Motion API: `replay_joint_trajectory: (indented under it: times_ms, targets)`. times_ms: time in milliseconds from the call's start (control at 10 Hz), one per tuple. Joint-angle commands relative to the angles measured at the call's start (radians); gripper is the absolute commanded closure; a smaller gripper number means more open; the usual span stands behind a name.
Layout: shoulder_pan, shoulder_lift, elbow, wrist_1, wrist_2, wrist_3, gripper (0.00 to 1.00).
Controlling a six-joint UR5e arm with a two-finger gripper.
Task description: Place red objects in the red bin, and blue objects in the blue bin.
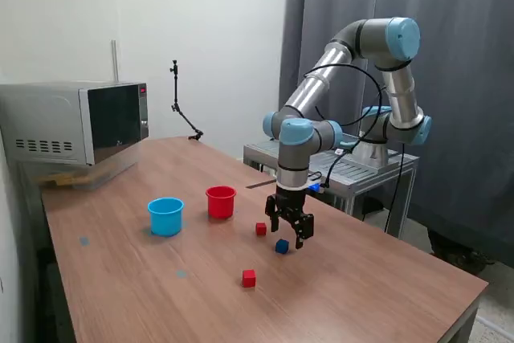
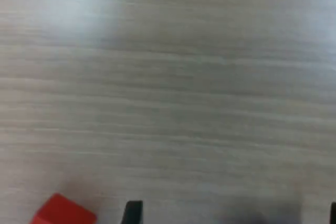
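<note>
My gripper [image 1: 290,229] hung open just above the table [image 1: 385,295], holding nothing. A blue cube [image 1: 281,246] sat right by it. One red cube [image 1: 261,229] lay between the gripper and the red cup [image 1: 221,202]; another red cube [image 1: 249,279] lay farther from me. The blue cup [image 1: 165,216] stood beside the red cup. I could read no writing anywhere.

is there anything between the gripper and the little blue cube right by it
Nothing visible. In the exterior view the black two-finger gripper hangs open just above the wooden table, and the small dark blue cube sits right beside its fingertips. The nearest small red cube lies off toward the exterior view's left, clear of that gap.
</note>
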Motion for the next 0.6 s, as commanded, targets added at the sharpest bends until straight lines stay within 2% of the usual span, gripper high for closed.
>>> replay_joint_trajectory:
  times_ms: [0,100,200,500]
  targets:
    - [-0.003,0.000,-0.012,0.023,-0.037,-0.118,0.00]
    - [-0.002,0.000,-0.015,0.023,-0.065,-0.140,0.00]
    - [0.000,0.000,-0.015,0.024,-0.072,-0.141,0.00]
    - [0.017,0.000,-0.055,0.024,-0.060,-0.129,0.00]
